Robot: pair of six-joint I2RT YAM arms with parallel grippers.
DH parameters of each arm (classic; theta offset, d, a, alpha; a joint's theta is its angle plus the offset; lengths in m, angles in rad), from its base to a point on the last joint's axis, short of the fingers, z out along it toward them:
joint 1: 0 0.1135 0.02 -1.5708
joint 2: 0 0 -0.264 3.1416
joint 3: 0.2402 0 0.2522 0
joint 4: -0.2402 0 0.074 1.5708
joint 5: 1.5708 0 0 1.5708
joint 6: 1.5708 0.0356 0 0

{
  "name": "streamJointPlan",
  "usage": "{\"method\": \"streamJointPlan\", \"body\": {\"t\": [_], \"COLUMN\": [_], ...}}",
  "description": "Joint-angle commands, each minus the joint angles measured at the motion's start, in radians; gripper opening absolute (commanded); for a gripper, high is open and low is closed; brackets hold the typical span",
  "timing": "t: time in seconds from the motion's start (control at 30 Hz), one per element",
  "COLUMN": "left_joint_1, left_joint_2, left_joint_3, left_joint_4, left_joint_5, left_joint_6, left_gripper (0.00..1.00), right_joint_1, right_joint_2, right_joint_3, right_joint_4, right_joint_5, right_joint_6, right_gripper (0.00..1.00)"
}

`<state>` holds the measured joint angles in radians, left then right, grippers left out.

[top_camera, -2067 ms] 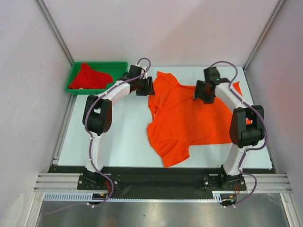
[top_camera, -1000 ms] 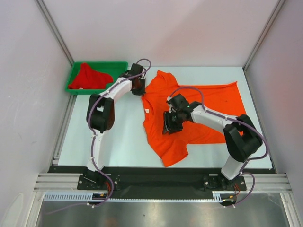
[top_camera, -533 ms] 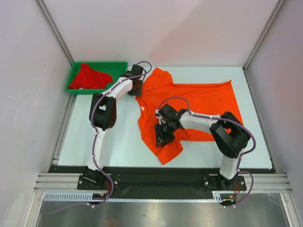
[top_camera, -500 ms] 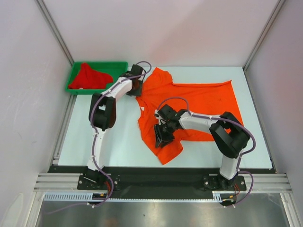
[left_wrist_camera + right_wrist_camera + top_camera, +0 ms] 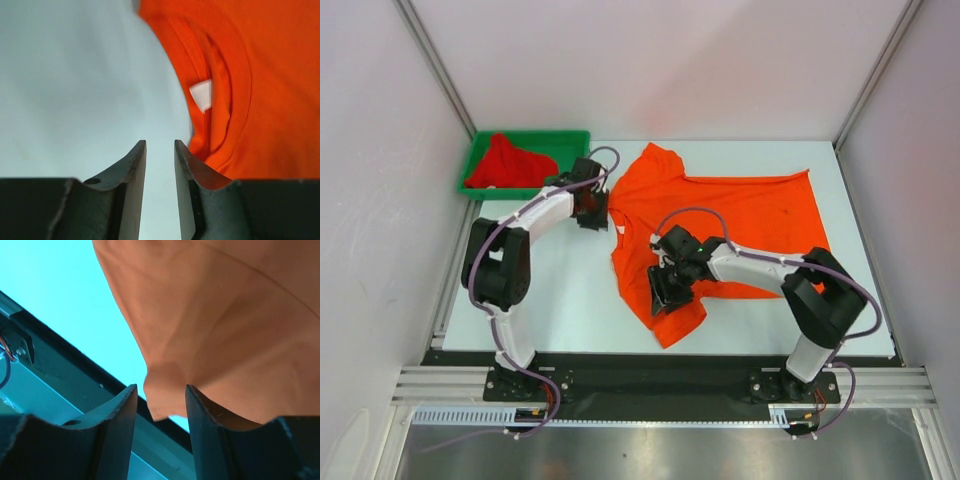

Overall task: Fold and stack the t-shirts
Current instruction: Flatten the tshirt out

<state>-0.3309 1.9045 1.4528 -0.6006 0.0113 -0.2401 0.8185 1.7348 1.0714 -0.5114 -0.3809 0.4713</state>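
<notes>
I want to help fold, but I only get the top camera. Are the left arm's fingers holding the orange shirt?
Observer: No. On the left wrist camera the left fingers are apart, with only bare table between them. The orange shirt lies right beside one finger.
Operator: What about the right fingers?
Observer: On the right wrist camera a bump of orange cloth sits between the right fingers. There's a thin gap beside it, so it doesn't look pinched.
</notes>
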Motion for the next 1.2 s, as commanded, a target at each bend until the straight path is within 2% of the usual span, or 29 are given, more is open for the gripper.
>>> {"method": "streamJointPlan", "body": {"t": [0.0, 0.27, 0.37, 0.5, 0.57, 0.9, 1.03, 1.17], "left_joint_1": [0.012, 0.009, 0.01, 0.01, 0.01, 0.001, 0.001, 0.001], "left_joint_2": [-0.007, 0.085, 0.073, 0.021, 0.013, 0.077, 0.091, 0.093], "left_joint_3": [-0.118, -0.138, -0.17, -0.212, -0.22, -0.221, -0.218, -0.216], "left_joint_4": [0.116, 0.183, 0.202, 0.2, 0.206, 0.191, 0.191, 0.193], "left_joint_5": [0.174, 0.291, 0.288, 0.205, 0.207, 0.225, 0.214, 0.213], "left_joint_6": [-0.082, -0.165, -0.194, -0.206, -0.2, -0.212, -0.206, -0.203], "left_gripper": [0.34, 0.4, 0.45, 0.45, 0.46, 0.23, 0.19, 0.21], "right_joint_1": [-0.03, -0.131, -0.148, -0.148, -0.148, -0.159, -0.212, -0.258], "right_joint_2": [-0.116, -0.241, -0.262, -0.273, -0.274, -0.319, -0.353, -0.368], "right_joint_3": [-0.043, -0.142, -0.175, -0.215, -0.235, -0.261, -0.264, -0.275], "right_joint_4": [-0.019, -0.038, -0.03, -0.006, 0.001, -0.025, -0.035, -0.039], "right_joint_5": [0.057, 0.065, 0.059, 0.056, 0.057, 0.126, 0.12, 0.103], "right_joint_6": [0.01, 0.023, 0.027, 0.039, 0.05, 0.07, 0.069, 0.053], "right_gripper": [0.5, 0.51, 0.51, 0.51, 0.51, 0.44, 0.44, 0.45]}}
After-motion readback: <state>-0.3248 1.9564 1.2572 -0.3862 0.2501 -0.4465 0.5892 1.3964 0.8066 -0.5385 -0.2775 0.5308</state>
